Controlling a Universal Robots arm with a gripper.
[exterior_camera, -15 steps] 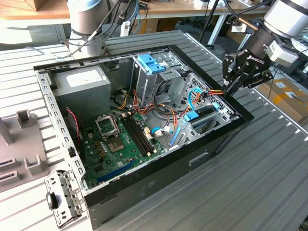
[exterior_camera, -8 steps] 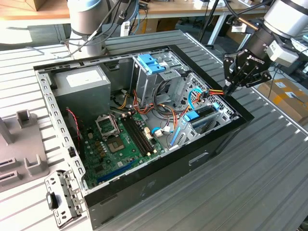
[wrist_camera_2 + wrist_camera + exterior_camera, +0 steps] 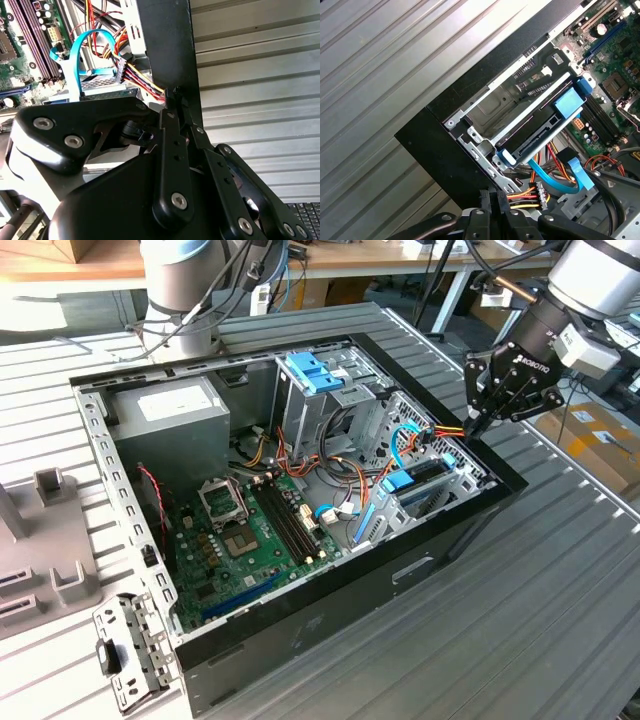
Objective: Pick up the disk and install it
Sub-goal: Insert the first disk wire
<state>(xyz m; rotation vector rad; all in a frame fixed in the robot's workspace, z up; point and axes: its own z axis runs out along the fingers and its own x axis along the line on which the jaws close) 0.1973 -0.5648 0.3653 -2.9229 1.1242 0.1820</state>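
The disk (image 3: 536, 136) lies inside the metal drive cage at the corner of the open computer case, framed by its light blue carrier bracket (image 3: 410, 480). In the exterior view, my gripper (image 3: 478, 426) hovers over the case's black rim on the right, just beside that cage. Its fingers (image 3: 172, 117) are pressed together. A bundle of red, yellow and orange power wires (image 3: 522, 196) runs from a black connector straight into the fingertips. The gripper is apart from the disk.
A blue flat data cable (image 3: 555, 182) curls beside the cage. The motherboard (image 3: 250, 530), a grey power supply (image 3: 170, 410) and a taller drive cage with a blue latch (image 3: 312, 372) fill the case. Ribbed metal tabletop (image 3: 500, 620) surrounds it. A second robot base (image 3: 180, 280) stands behind.
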